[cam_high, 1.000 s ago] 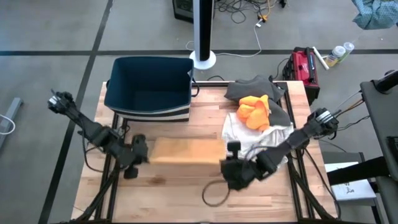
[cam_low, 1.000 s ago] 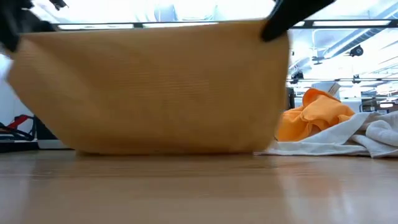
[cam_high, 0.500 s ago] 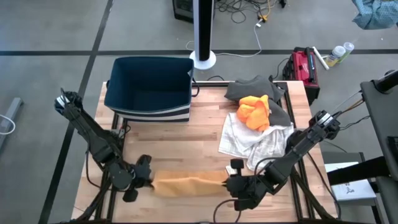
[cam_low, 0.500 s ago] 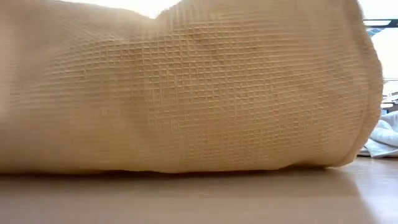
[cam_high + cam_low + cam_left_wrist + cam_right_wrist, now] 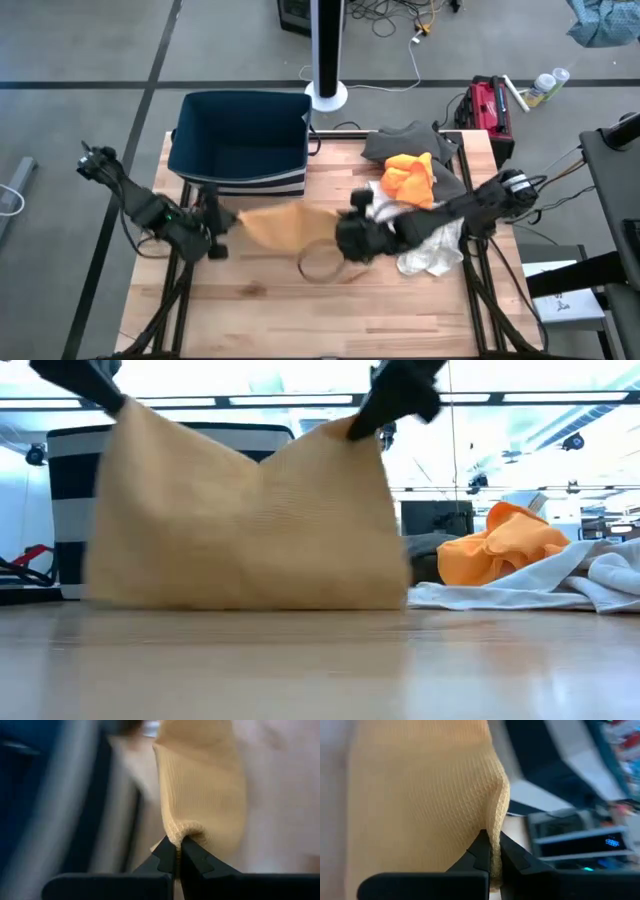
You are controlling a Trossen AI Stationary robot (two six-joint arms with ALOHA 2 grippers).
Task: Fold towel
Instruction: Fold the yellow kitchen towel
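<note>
While the tan towel hangs between them, left end effector and right end effector each pinch a corner, fingers pressed together.

The towel is showing a tan-yellow waffle weave. The bin is looking dark navy with black and white stripes along its base. An orange cloth is sitting on white cloth, beside grey cloth, over the pale wood counter.

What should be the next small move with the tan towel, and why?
Probably lower both corners toward the table. The left gripper and right gripper are shut on the tan waffle towel, which hangs sagging, its bottom edge touching the wooden table.
</note>
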